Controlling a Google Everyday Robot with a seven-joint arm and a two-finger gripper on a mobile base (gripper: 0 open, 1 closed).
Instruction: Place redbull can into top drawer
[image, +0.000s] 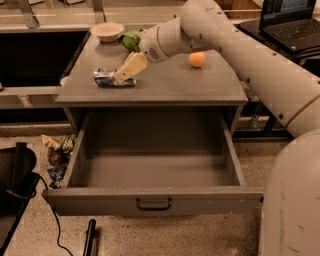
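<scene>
The redbull can (106, 78) lies on its side on the left part of the grey cabinet top (175, 85). My gripper (122, 76) reaches down from the right and its fingertips are over the can's middle, overlapping it in the camera view. The top drawer (210, 201) is pulled wide open below the cabinet top. Its inside is bare, and its dark bar handle (154, 204) faces the front.
An orange ball (197, 59) sits on the right of the cabinet top. A green snack bag (131, 40) and a pale bowl (107, 31) are at its back. A laptop (290, 20) stands at the far right. Litter (57, 150) and a dark object (15, 180) lie on the floor to the left.
</scene>
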